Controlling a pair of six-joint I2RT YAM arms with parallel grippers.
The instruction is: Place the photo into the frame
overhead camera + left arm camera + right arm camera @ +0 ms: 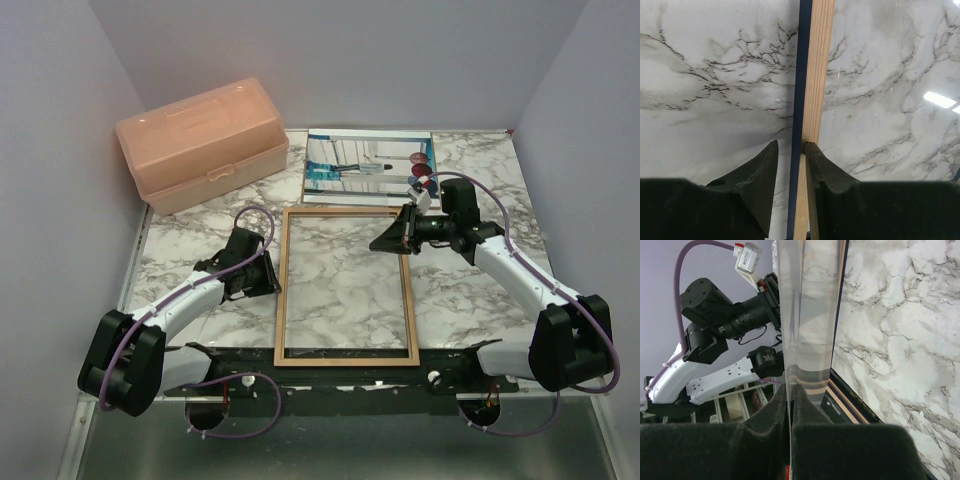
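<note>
The frame (346, 356) lies flat in the middle of the table, light wood face up. The photo (360, 165) lies flat behind it. My left gripper (272, 275) sits at the frame's left rail. In the left wrist view its fingers (790, 145) straddle the wood and navy rail (817, 75), with a gap on the left side, so it is open. My right gripper (383, 241) is near the frame's far right corner. In the right wrist view it (790, 387) is shut on the edge of the clear pane (807, 315), which stands edge-on above the frame's rail (855, 412).
A peach plastic box (200, 140) stands at the back left. My left arm (715, 375) shows beyond the pane in the right wrist view. Purple walls close in the sides and back. The marble table (470, 170) ends just behind the photo.
</note>
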